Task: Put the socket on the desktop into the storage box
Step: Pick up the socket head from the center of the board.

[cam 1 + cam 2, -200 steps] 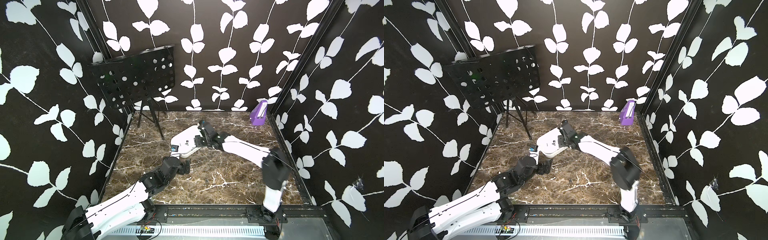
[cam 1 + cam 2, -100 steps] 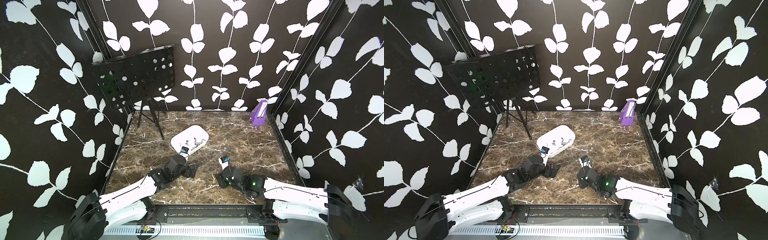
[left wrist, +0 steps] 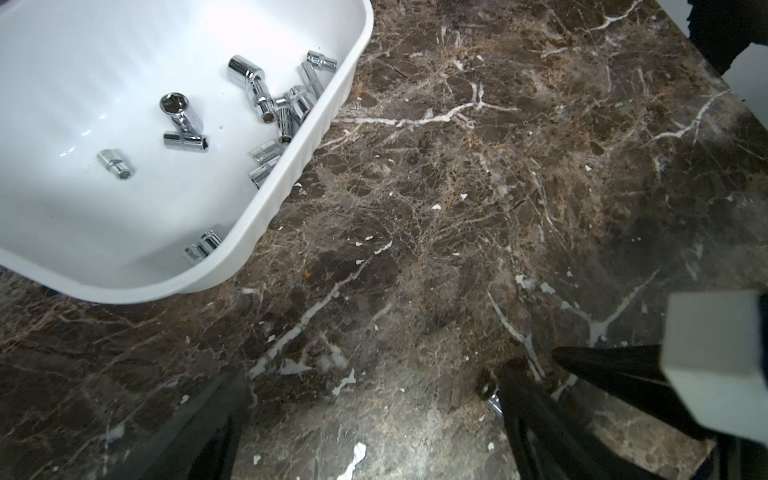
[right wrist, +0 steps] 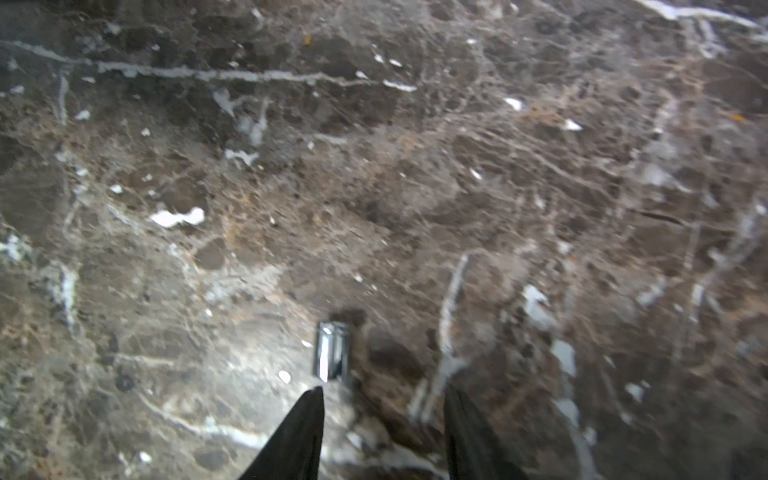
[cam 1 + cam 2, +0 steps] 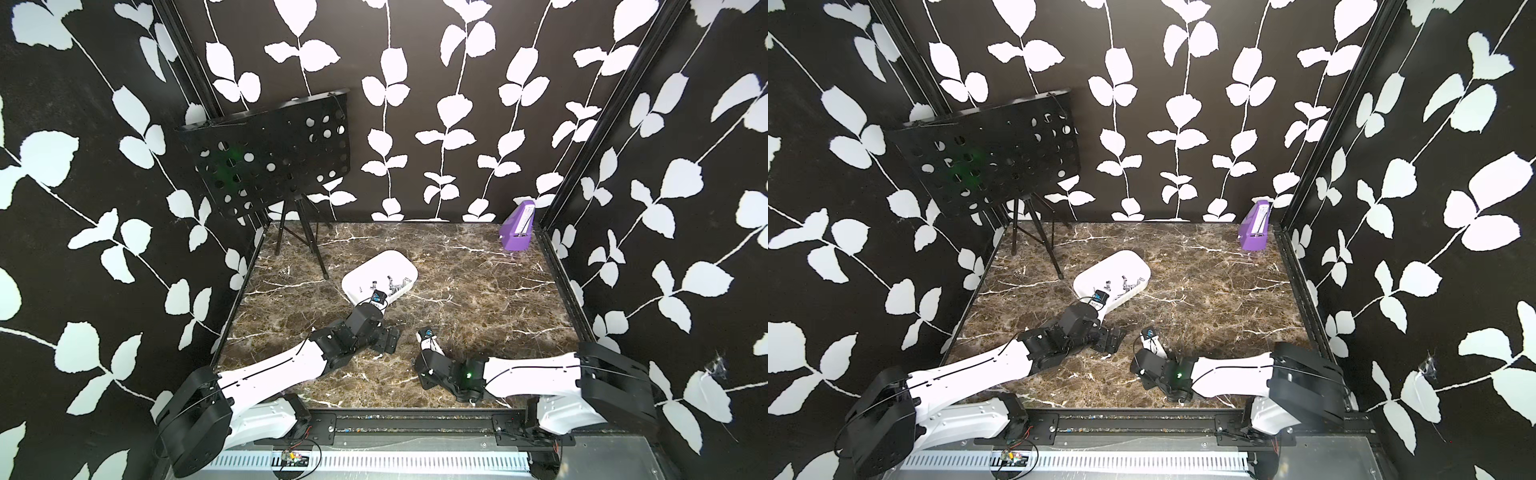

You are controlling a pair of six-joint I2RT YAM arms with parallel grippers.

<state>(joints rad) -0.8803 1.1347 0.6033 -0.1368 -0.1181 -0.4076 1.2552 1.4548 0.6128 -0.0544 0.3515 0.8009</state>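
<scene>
The socket (image 4: 332, 351) is a small chrome cylinder lying on its side on the desktop (image 4: 415, 166), on the robot's side of the box and apart from it. The box (image 5: 365, 266) is white, shallow and round-cornered with ribbed outer walls, and it sits skewed on the desktop in both top views (image 5: 1100, 266). About ten more chrome sockets (image 3: 183, 120) lie inside it, most bunched against one long wall, one at a corner, a few singly on its floor. The desktop is dark-brown marble veined with white.
</scene>
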